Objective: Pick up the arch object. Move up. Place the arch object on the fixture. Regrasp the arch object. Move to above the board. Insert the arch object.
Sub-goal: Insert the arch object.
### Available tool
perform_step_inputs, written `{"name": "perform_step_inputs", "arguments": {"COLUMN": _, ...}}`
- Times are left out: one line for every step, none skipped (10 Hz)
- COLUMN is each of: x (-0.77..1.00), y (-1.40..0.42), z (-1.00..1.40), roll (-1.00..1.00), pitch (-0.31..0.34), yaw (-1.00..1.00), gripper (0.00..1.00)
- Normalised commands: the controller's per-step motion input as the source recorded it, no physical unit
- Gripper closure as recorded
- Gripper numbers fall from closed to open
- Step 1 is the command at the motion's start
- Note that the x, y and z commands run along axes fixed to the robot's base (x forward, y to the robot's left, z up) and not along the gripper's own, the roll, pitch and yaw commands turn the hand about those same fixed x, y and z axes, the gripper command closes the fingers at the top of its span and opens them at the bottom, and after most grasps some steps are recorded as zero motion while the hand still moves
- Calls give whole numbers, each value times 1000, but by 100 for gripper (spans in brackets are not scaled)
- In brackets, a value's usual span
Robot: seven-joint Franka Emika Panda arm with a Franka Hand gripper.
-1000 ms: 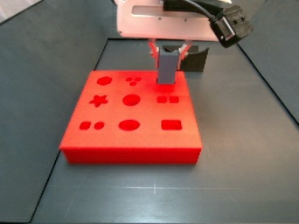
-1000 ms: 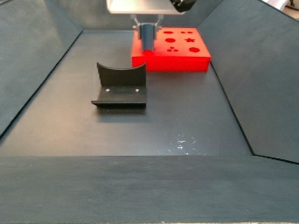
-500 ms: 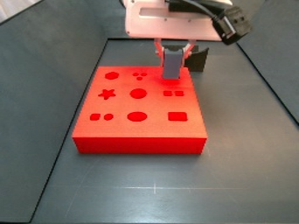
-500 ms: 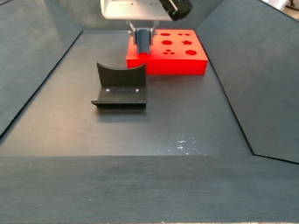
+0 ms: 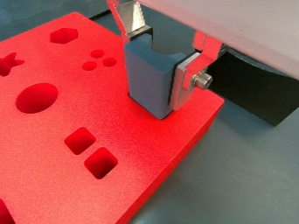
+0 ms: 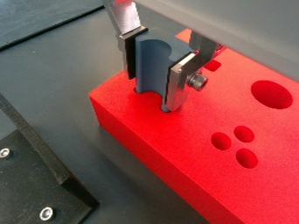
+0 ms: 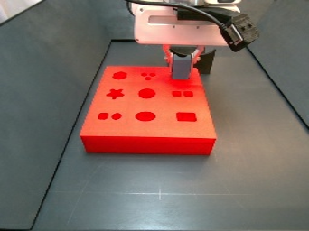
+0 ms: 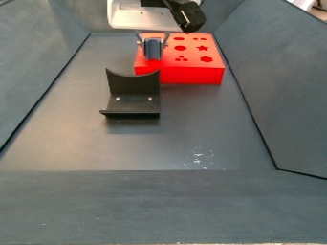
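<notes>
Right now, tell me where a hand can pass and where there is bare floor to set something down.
Free: the dark floor in front of the fixture, and the floor before the board. Crowded: the board's corner, where the gripper grips the arch object, upright.

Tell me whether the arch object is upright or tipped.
Upright: the arch object stands on end between the gripper fingers, lower end at the board.

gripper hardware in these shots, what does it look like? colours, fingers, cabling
The gripper has two flat silver plate fingers with dark pads; one carries a visible screw head. Above them in a side view sits a boxy white hand body, with a black cable looping over it and a black wrist camera module on one side.
</notes>
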Motion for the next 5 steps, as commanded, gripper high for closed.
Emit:
{"name": "perform_step_inputs", "arguments": {"x": 0, "y": 0, "z": -57, "roll": 9, "pitch": 0, "yaw": 0, "gripper": 100}}
{"name": "perform_step_inputs", "arguments": {"x": 0, "y": 0, "z": -209, "roll": 74, "pitch": -54, "yaw": 0, "gripper": 100}}
{"name": "perform_step_inputs", "arguments": {"x": 0, "y": 0, "z": -14, "roll": 0, "pitch": -30, "yaw": 0, "gripper": 100}}
{"name": "perform_step_inputs", "arguments": {"x": 0, "y": 0, "z": -49, "roll": -1, "pitch": -39, "yaw": 0, "gripper": 100}}
{"name": "perform_step_inputs", "arguments": {"x": 31, "y": -269, "z": -200, "roll": 61, "pitch": -179, "yaw": 137, "gripper": 100}}
